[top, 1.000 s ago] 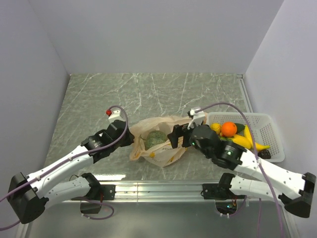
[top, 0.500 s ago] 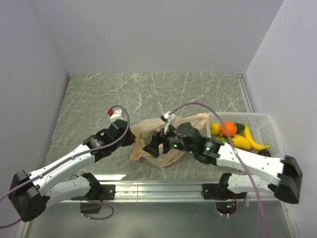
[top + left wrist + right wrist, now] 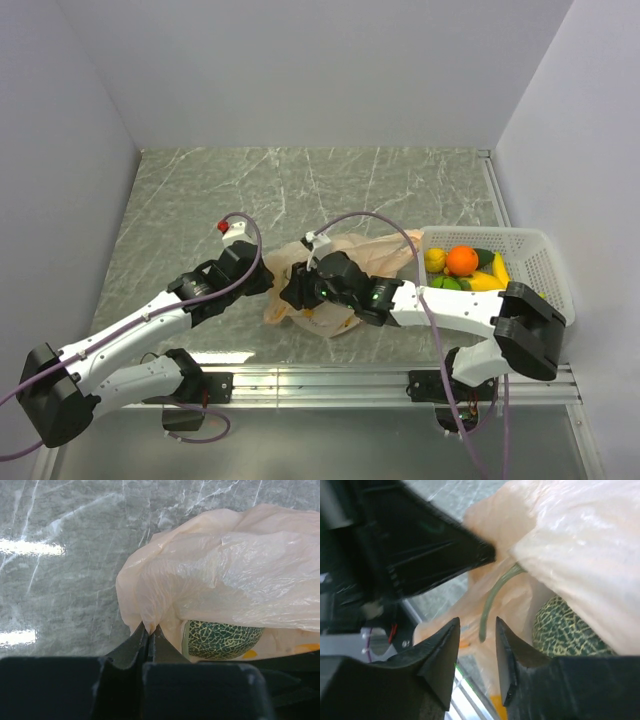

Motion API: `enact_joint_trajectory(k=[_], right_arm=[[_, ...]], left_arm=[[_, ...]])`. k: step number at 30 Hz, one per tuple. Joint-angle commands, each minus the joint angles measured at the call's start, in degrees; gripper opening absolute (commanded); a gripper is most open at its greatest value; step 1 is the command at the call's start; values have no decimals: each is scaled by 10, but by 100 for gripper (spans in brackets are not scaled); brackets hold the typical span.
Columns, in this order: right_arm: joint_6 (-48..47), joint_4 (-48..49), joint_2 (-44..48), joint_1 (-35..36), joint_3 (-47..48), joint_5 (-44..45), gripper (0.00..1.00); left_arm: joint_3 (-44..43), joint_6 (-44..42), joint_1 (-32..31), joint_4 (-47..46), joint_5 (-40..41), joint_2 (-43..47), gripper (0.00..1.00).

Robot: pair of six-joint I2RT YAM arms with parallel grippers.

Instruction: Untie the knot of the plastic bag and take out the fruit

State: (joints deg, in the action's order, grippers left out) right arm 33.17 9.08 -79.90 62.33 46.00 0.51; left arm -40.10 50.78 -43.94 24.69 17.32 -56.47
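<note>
now, the plastic bag (image 3: pixel 375 252) lies crumpled near the table's (image 3: pixel 300 190) front edge, a thin translucent peach film full of creases. your left gripper (image 3: pixel 149 630) is clamped on a pinched fold at the bag's left rim, jaws pressed together. the right gripper (image 3: pixel 476 625) reaches across the bag to that same side. its black jaws stand a little apart, with the lower end of a thin curved green stem (image 3: pixel 492 597) between the tips, unpressed. the netted melon (image 3: pixel 567 630), round with a pale web over dark green, sits inside the bag's mouth. a white mesh basket (image 3: pixel 545 250) holding an orange (image 3: pixel 461 260) hugs the right wall. bare marbled tabletop lies behind and left of the bag.
</note>
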Motion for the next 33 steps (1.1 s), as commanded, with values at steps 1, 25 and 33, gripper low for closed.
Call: enact_joint_trajectory(k=[1, 25, 33], right_arm=[[10, 38, -17, -3, 30, 45, 40], [-89, -56, 70, -5, 16, -53, 0], [-152, -121, 131, -2, 32, -132, 0]], left_arm=[[-10, 8, 2, -12, -11, 7, 0], [-99, -33, 24, 32, 78, -29, 1], [-142, -55, 40, 34, 85, -66, 1]])
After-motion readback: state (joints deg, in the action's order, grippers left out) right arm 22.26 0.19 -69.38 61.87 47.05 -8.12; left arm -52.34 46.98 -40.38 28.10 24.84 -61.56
